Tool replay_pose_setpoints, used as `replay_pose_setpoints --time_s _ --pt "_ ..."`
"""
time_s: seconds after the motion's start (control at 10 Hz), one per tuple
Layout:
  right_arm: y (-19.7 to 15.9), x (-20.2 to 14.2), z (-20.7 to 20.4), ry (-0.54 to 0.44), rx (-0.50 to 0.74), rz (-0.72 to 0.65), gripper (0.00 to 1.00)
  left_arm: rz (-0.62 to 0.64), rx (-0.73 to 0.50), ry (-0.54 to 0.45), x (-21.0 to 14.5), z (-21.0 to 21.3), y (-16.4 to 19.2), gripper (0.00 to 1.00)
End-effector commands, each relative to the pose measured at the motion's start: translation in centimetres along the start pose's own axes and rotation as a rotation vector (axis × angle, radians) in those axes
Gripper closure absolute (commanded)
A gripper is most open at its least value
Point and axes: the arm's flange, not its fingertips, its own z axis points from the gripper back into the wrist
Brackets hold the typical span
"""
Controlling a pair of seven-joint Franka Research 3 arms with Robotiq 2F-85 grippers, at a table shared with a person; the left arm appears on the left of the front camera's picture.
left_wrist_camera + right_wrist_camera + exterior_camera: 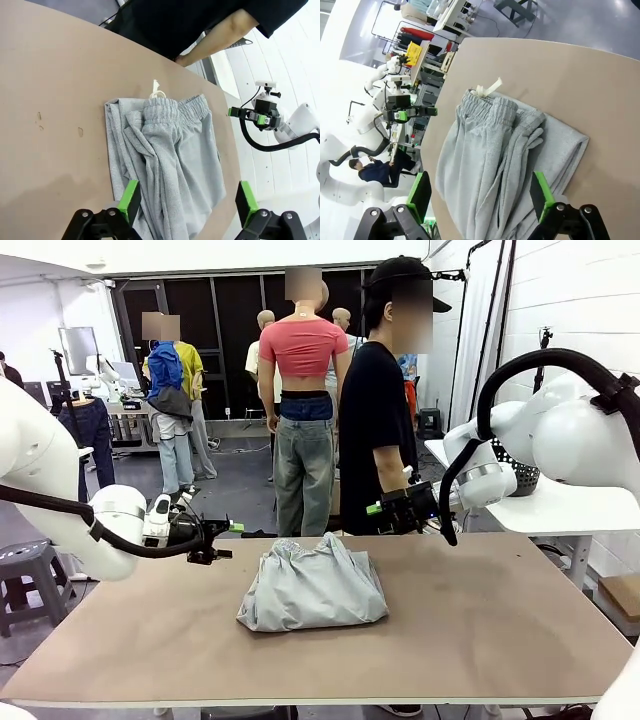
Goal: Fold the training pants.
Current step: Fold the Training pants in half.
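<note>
Arms reach in low from both sides of the table (pixel 500 620): the left gripper (pixel 222 541) at 9 o'clock of the training pants (pixel 313 590), the right gripper (pixel 385 511) at about 1 o'clock. Both sets of fingers are spread wide, holding nothing. Folded into a rumpled grey bundle, waistband and white drawstring (pixel 158 91) toward the person (pixel 375 430), the pants lie mid-table.

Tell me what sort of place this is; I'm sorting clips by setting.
Probably a robotics lab or data-collection workshop, not a home. Two white arms flank a plain brown table holding only the training pants, a person stands at its far side, and further workbenches show behind.
</note>
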Motion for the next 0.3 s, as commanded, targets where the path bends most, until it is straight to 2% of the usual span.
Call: replay_pose_setpoints --time_s 0.0,0.2 --pt "0.11 0.65 -0.08 0.013 -0.010 -0.011 0.00 -0.006 0.003 0.010 0.46 -0.07 -0.17 0.00" --pt "0.11 0.65 -0.08 0.013 -0.010 -0.011 0.00 -0.006 0.003 0.010 0.46 -0.07 -0.17 0.00"
